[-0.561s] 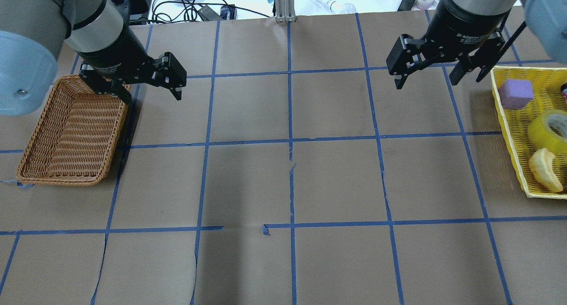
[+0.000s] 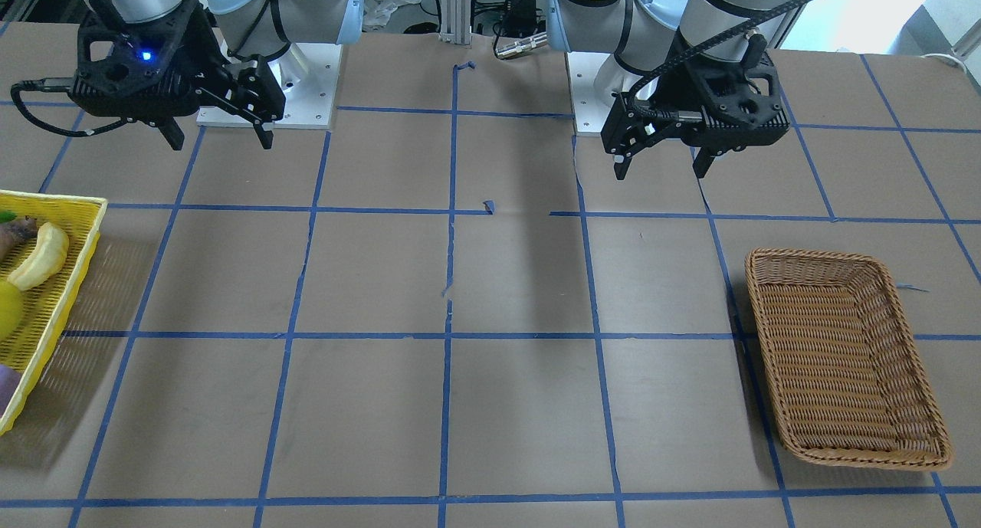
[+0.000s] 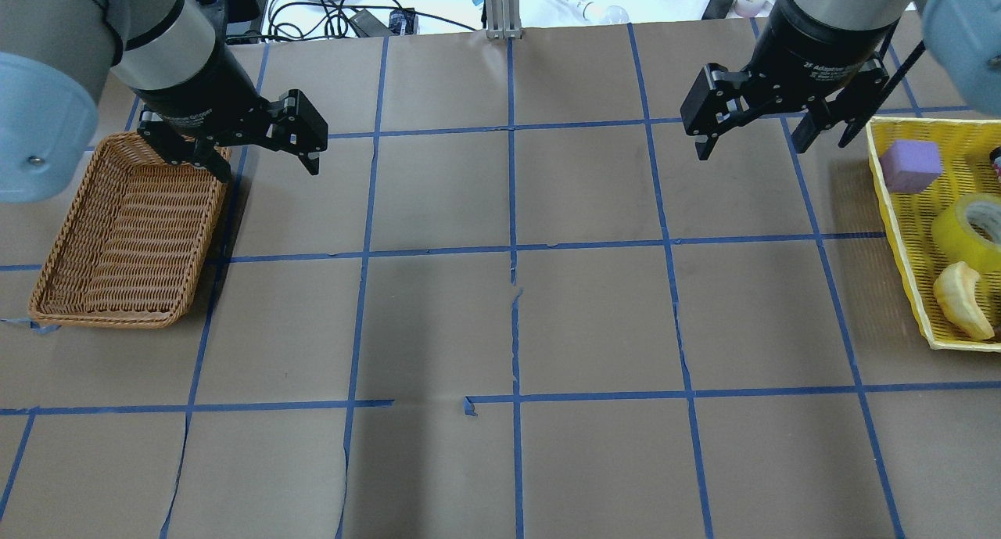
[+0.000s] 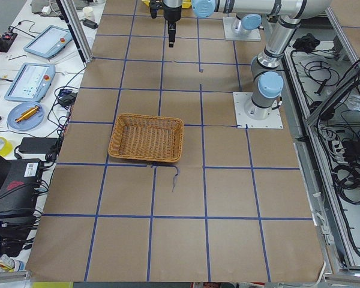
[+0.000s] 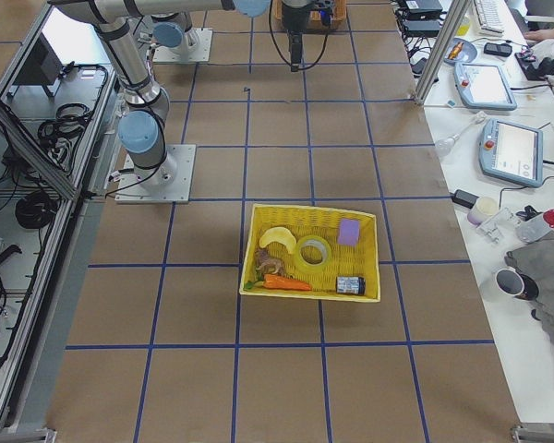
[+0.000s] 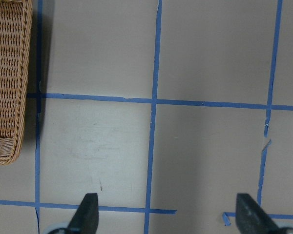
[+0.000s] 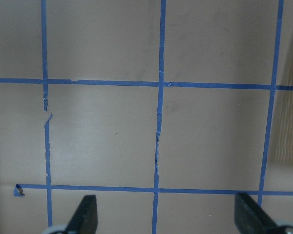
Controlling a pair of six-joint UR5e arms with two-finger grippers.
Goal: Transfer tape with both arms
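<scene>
The tape [image 3: 970, 230] is a yellow translucent roll lying in the yellow basket [image 3: 899, 210] at the table's right edge, beside a pale banana [image 3: 960, 298]. It also shows in the exterior right view [image 5: 312, 251]. My right gripper [image 3: 751, 148] is open and empty, hovering left of and behind the basket, apart from the tape. My left gripper [image 3: 266, 167] is open and empty, hovering at the right rim of the wicker basket [image 3: 102, 320]. Both wrist views show open fingertips [image 6: 85, 217] [image 7: 85, 217] over brown paper, the left one also the wicker basket's edge.
The yellow basket also holds a purple block [image 3: 911, 165], a carrot [image 5: 279, 283] and a small can [image 5: 349, 285]. The wicker basket [image 2: 866, 455] holds nothing. Blue tape lines form a grid on the brown paper. Cables and devices lie beyond the far edge.
Both arms have shifted only very slightly. Both grippers stay open and the tape has not moved.
</scene>
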